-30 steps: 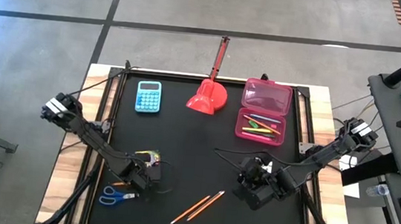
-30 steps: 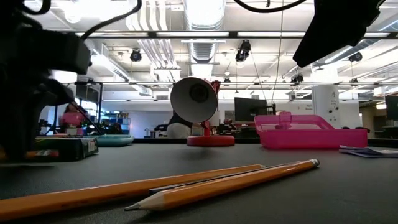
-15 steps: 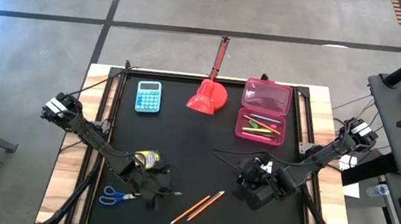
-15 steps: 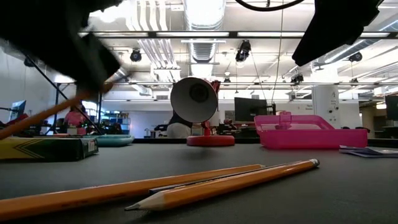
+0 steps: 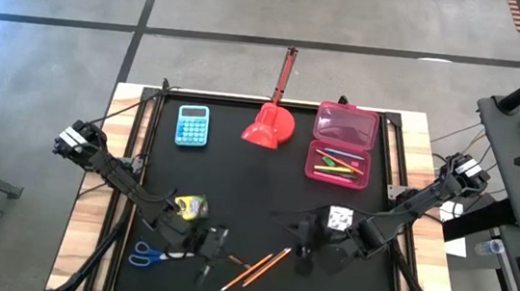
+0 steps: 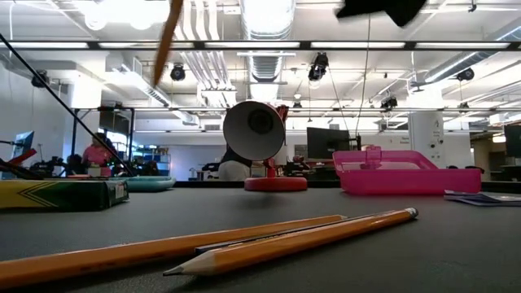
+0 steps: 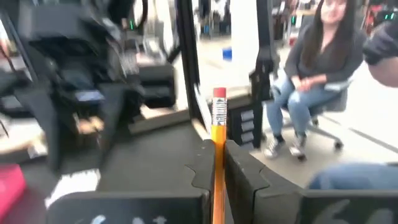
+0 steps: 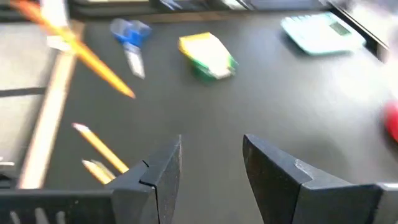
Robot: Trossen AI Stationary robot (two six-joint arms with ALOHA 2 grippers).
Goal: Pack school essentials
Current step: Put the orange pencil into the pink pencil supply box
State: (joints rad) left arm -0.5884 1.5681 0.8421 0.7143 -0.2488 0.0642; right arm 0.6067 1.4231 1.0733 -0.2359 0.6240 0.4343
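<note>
Clamping an orange pencil (image 7: 217, 155), left gripper (image 7: 216, 163) hovers (right gripper (image 8: 211, 165) parted, empty).

No word, brand, number or sign can be read in any view. The crayon box (image 6: 61, 194) shows only a yellow zigzag pattern on its side, no letters that can be made out. The calculator (image 5: 192, 125) has keys and a display too small to read. The pencil (image 7: 218, 155) between the left jaws bears no legible print.

The left end effector (image 5: 214, 244) has carried its pencil (image 7: 218, 155) rightward, up off the table.
</note>
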